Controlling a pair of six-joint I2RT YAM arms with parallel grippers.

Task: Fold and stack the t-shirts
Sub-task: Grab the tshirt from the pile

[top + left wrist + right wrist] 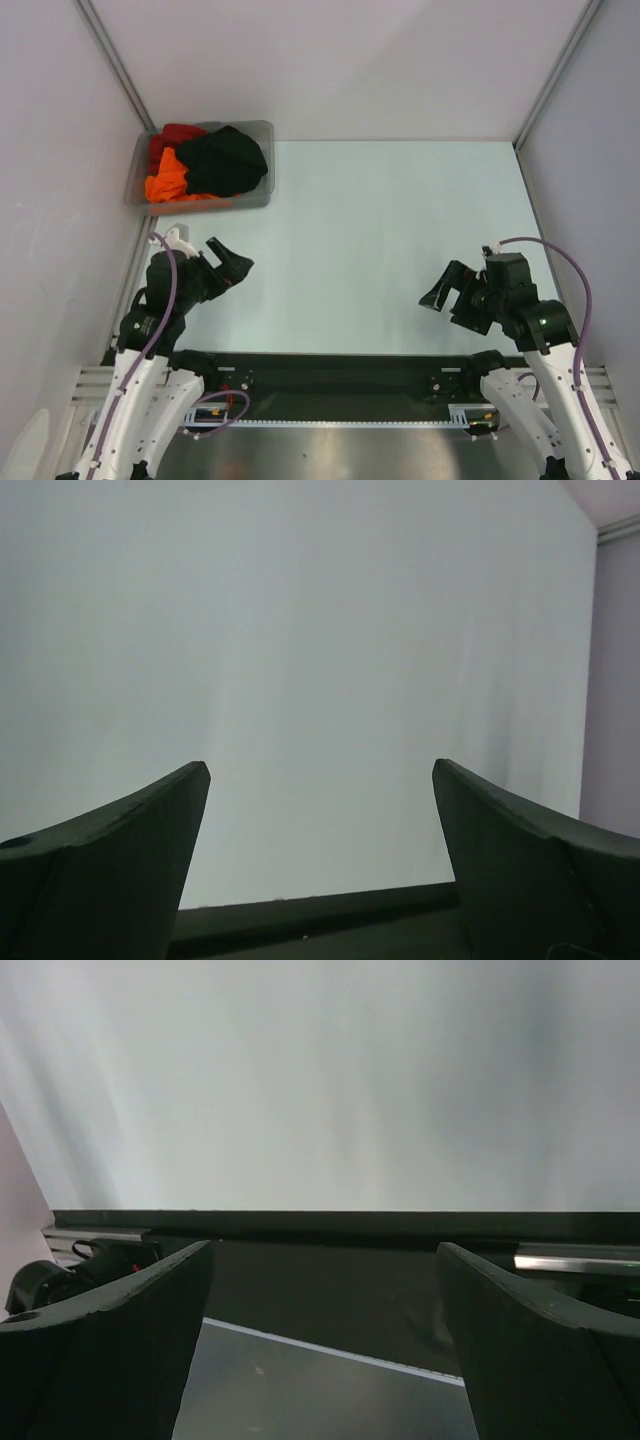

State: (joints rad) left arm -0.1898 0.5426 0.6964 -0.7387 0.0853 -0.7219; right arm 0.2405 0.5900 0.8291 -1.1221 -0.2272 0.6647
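- We see the left jaws spread wide open, with bare worktop [320, 630] and a strip of the dark base rail between them
- The right jaws stand just as wide open, with worktop and the dark base rail [350, 1225] between them
- The t-shirts [205, 165] lie bunched in a grey bin [262, 190], ahead of the left jaws and well apart from the right jaws, far to their left
- In the bin we find the black t-shirt [228, 160] on top, the orange t-shirt [167, 183] on the side nearer the left jaws and the red t-shirt [172, 135] farthest from them
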